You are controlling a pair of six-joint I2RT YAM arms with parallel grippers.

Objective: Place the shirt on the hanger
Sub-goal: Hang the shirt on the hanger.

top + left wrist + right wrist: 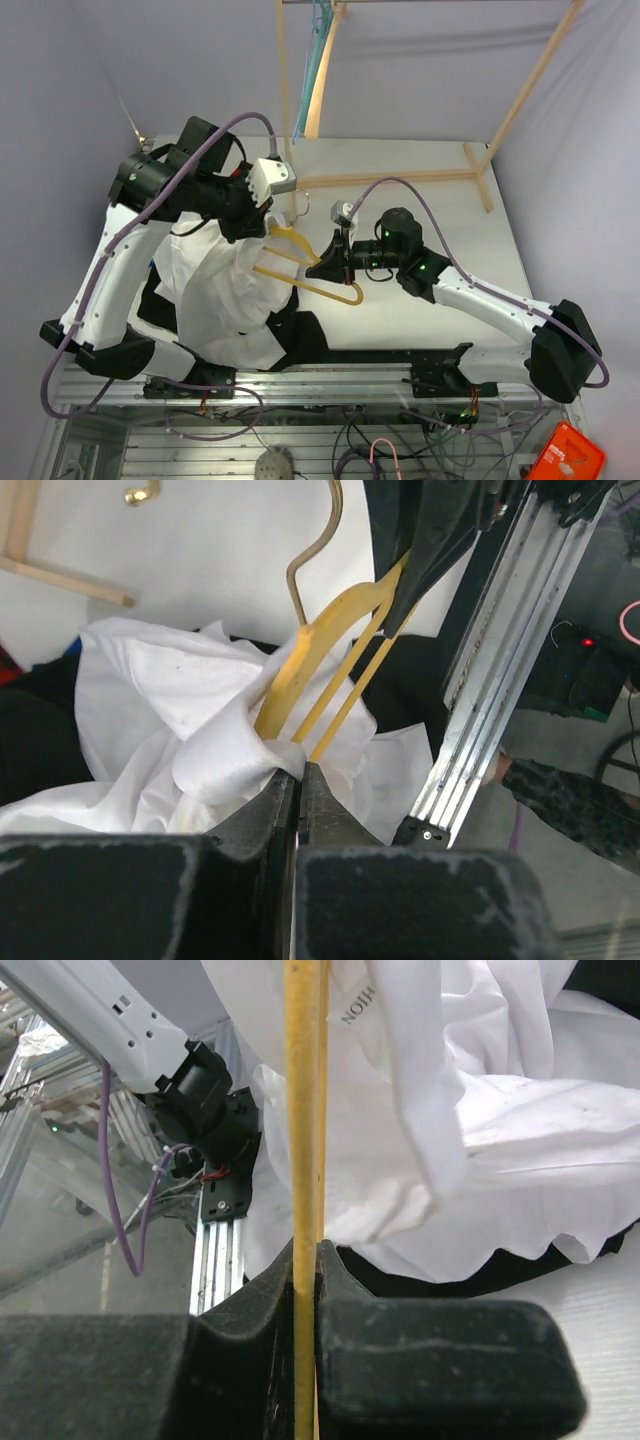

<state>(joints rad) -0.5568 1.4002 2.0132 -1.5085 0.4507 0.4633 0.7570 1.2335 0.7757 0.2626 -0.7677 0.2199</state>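
The task looks to be in the middle. The shirt (225,285) lies bunched on the left part of the worktop (420,170), partly over a dark cloth (300,335). The hanger (305,650) is held just beside the shirt, toward the middle of the worktop, with its left end going into the white fabric. Its right end and its hook are bare. So I judge that one shoulder is being fed in. The other shoulder is not yet covered, and the collar is not around the hook.

The left hand (300,790) is closed, with its fingers pinching a fold of the shirt right at the place where the yellow bars enter the fabric. The right hand (305,1260) is also closed, clamped on a thin bar of the hanger.

The top view gives the whole layout: both arms meet over the hanger, and a wooden frame (400,178) lies behind them. There the place where the fabric meets the hanger is mostly in view.

The left wrist view shows this place closely: the fold wraps the hanger's end, though I cannot tell how deep the end sits inside.

The right wrist view shows the grip on the bar, and the shirt hanging beside it with some printed letters. The other views do not show these.
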